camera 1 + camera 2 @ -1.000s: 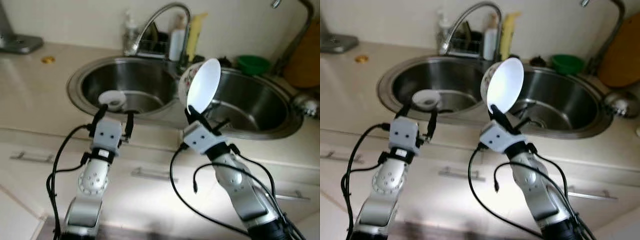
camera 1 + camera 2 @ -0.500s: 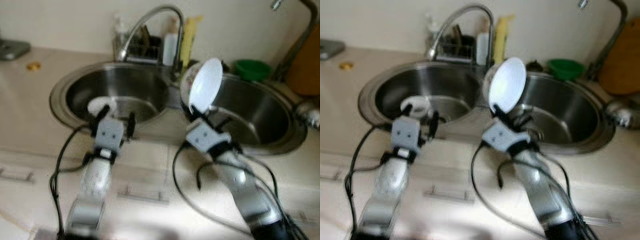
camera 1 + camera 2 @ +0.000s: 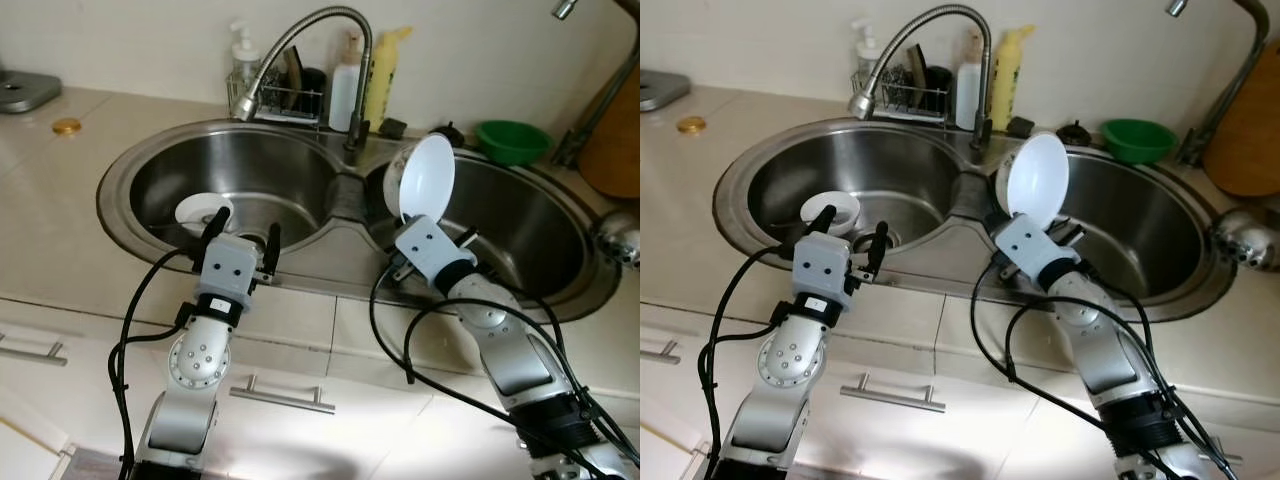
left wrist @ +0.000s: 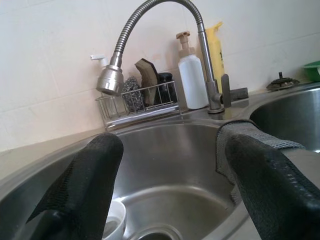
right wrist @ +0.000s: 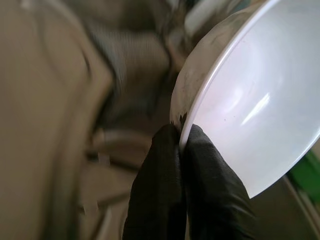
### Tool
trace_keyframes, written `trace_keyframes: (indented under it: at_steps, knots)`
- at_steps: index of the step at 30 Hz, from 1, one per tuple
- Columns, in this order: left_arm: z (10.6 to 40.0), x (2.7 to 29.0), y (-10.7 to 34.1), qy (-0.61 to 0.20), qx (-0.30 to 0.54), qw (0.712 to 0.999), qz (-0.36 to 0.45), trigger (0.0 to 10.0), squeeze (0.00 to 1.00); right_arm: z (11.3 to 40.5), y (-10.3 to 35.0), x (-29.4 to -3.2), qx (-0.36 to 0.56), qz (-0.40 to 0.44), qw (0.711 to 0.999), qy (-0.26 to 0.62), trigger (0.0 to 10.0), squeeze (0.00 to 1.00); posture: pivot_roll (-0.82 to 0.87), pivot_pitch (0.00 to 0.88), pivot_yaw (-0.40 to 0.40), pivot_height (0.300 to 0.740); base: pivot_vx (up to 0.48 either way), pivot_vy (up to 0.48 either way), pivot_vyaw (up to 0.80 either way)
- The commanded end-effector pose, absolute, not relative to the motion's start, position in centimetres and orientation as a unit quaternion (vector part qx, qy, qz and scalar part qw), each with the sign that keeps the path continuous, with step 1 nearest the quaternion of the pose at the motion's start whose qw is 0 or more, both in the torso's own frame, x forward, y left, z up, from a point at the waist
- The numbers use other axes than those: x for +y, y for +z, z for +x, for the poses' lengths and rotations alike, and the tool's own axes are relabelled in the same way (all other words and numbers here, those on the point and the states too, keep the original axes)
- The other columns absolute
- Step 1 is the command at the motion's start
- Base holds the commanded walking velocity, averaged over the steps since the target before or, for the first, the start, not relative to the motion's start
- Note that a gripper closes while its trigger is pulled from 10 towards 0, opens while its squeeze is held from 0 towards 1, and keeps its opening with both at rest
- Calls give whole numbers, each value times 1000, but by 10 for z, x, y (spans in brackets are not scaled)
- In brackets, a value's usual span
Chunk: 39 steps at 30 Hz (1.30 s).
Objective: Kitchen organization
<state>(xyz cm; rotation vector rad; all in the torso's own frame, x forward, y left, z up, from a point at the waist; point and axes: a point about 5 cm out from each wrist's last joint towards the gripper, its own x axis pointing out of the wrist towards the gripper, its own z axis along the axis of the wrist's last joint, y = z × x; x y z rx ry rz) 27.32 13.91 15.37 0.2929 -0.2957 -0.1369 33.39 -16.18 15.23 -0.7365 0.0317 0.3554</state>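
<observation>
My right gripper (image 3: pixel 407 216) is shut on the rim of a white bowl (image 3: pixel 426 177) and holds it tilted on edge over the near left part of the right sink basin (image 3: pixel 525 225). In the right wrist view the black fingertips (image 5: pixel 165 150) pinch the bowl's rim (image 5: pixel 250 115). My left gripper (image 3: pixel 243 224) stands open over the front rim of the left basin (image 3: pixel 255 165), nothing between its fingers. A small white bowl (image 3: pixel 200 210) lies in that basin just beyond it, with its edge (image 4: pixel 114 224) low in the left wrist view.
A curved faucet (image 3: pixel 300 40) rises behind the sinks beside a wire rack (image 4: pixel 137 102), a soap bottle (image 4: pixel 192 80) and a yellow bottle (image 3: pixel 383 65). A grey cloth (image 4: pixel 245 135) drapes the divider. A green bowl (image 3: pixel 510 140) and a wooden board (image 3: pixel 615 140) sit at the back right.
The whole view has shifted, so the camera moved. My right gripper still holds the white bowl, now further in over the right basin. My left gripper stays open at the sink's front rim.
</observation>
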Motion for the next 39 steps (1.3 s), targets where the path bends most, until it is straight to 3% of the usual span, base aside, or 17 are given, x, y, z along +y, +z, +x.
trace_keyframes:
  at_steps: [1,6,10,19,25,29,30,31,32,33,39]
  knots:
    - [274,138,155,-69,-149,976,144,10000,0,340,155,-174,40,-352,919,171,10000,0,103,0,-79,740,0,0,0]
    - [274,137,155,-68,-149,976,144,10000,0,356,161,-207,84,-371,914,142,10000,0,105,0,-82,740,0,0,0]
    - [274,137,154,-68,-149,976,144,10000,0,361,153,-225,158,-387,889,188,10000,0,105,0,-85,740,0,0,0]
    - [274,137,154,-66,-148,976,144,10000,0,359,141,-240,244,-380,856,252,10000,0,110,0,-93,740,0,0,0]
    - [274,137,154,-64,-147,977,144,10000,0,355,135,-236,258,-417,815,309,10000,0,113,0,-96,740,0,0,0]
    - [273,137,153,-64,-146,977,144,10000,0,355,135,-234,260,-422,804,328,10000,0,114,0,-96,740,0,0,0]
    - [273,137,153,-64,-146,977,144,10000,0,356,136,-234,259,-416,808,327,10000,118,113,0,-97,740,0,0,0]
    - [273,137,153,-64,-146,977,144,10000,0,357,137,-233,257,-414,810,325,10000,302,113,0,-97,740,0,0,0]
    - [273,137,153,-63,-145,977,144,10000,0,358,138,-234,255,-416,812,320,10000,796,112,0,-96,740,0,0,0]
    - [273,137,153,-63,-145,977,144,10000,0,359,139,-234,252,-417,814,317,10000,1000,112,0,-96,740,0,0,0]
    - [273,136,152,-64,-144,977,143,10000,0,361,141,-234,248,-395,829,308,10000,1000,113,0,-95,740,0,0,0]
